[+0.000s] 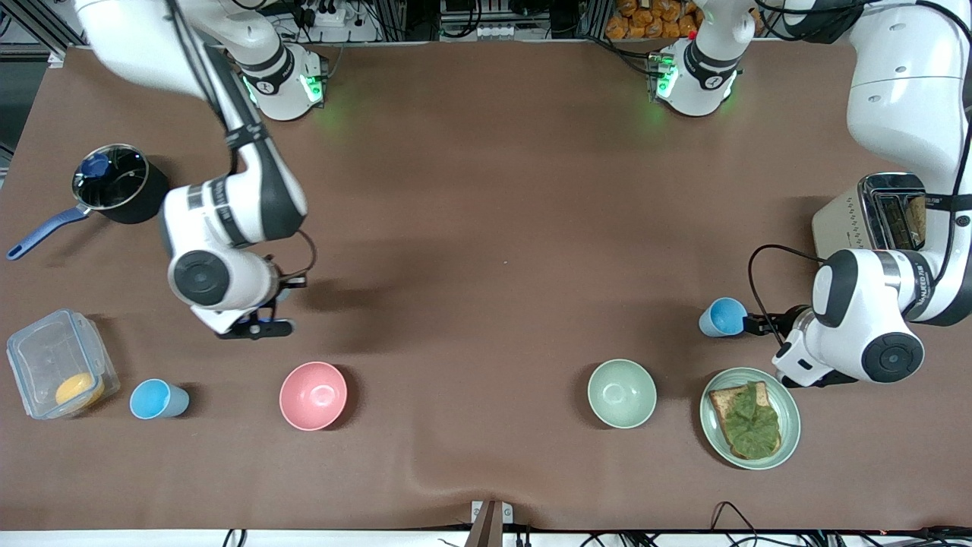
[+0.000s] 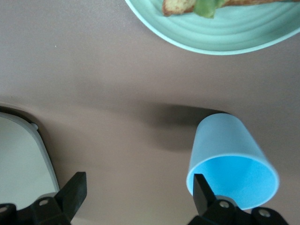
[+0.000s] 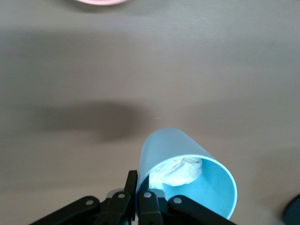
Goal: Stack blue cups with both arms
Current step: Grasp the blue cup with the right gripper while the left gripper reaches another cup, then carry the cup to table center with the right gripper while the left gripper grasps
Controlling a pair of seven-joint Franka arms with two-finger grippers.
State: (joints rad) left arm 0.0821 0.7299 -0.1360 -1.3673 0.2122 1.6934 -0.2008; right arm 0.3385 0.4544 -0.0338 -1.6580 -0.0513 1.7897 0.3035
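My right gripper [image 3: 143, 180] is shut on the rim of a light-blue cup [image 3: 187, 173] with a whitish patch inside and holds it above the table. In the front view that gripper [image 1: 258, 328] hangs over the table beside the pink bowl, and its cup is hidden under the hand. Another blue cup [image 1: 158, 399] stands nearer the front camera, by the clear box. My left gripper [image 1: 752, 324] is open at a further blue cup [image 1: 721, 317]. In the left wrist view [image 2: 136, 192] one finger [image 2: 202, 190] sits at that cup's [image 2: 225, 150] rim, and the other finger is well apart from it.
A pink bowl [image 1: 313, 395] and a pale green bowl [image 1: 621, 393] stand near the front edge. A green plate [image 1: 786, 444] with toast and lettuce lies by the left arm. A toaster [image 1: 873, 216], a dark pot [image 1: 114, 186] and a clear box [image 1: 57, 365] stand at the table's ends.
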